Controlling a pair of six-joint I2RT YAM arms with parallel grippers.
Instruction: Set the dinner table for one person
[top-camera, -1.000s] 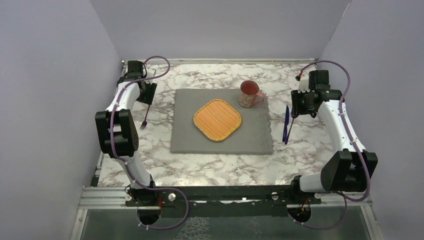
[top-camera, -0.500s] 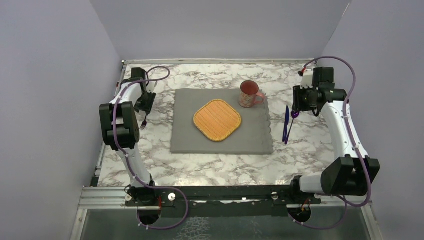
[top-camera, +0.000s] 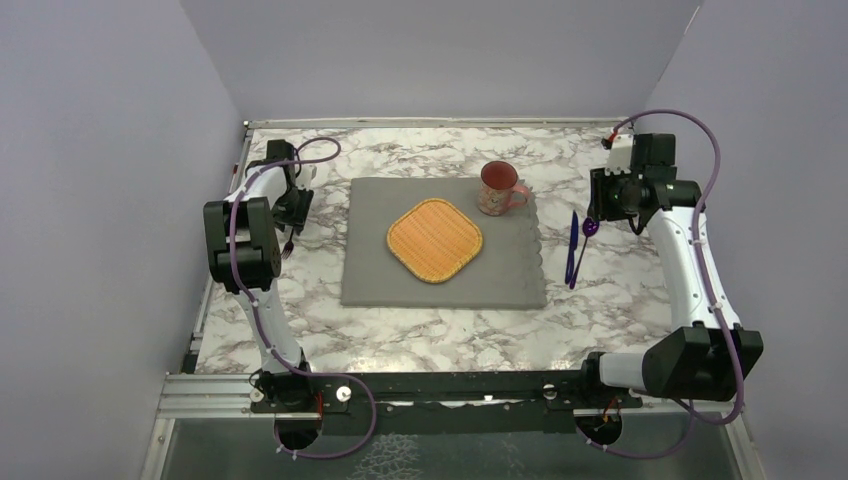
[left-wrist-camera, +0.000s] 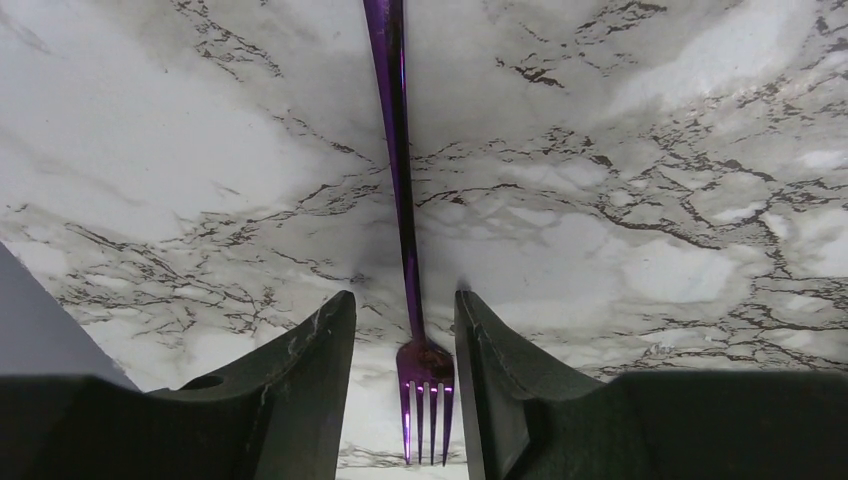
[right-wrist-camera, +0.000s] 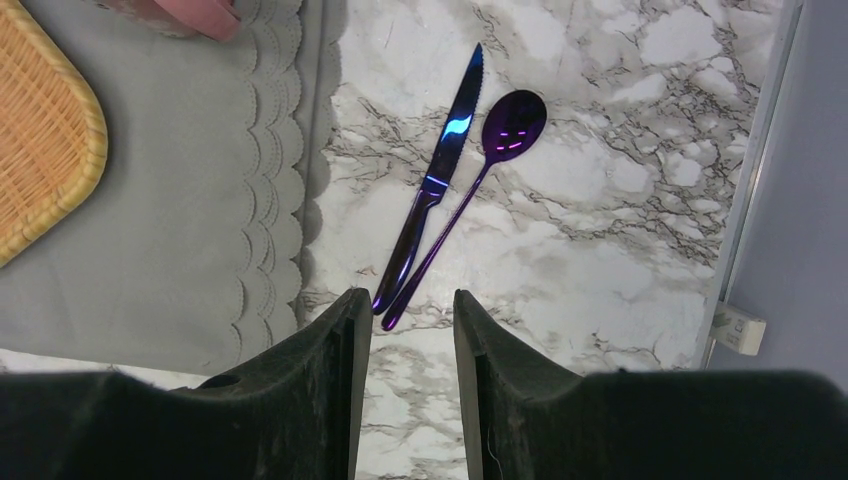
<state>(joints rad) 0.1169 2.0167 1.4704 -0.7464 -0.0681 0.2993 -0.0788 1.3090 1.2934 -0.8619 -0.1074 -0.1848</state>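
Left gripper: we are closing part-open jaws astride the purple fork, gripping nothing yet.
Right gripper: we are withdrawing, part-open and empty, above knife and spoon.
Dinner table: lying beneath us, it still bears the fork.

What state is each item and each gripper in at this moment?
left gripper, jaws open, flanking the fork's tines without gripping.
right gripper, jaws open, empty, raised off the dinner table.
fork, lying flat on the table.
knife, flat, right of the placemat.
spoon, flat beside the knife.
mug, upright on the placemat.
woven mat, flat on the placemat.
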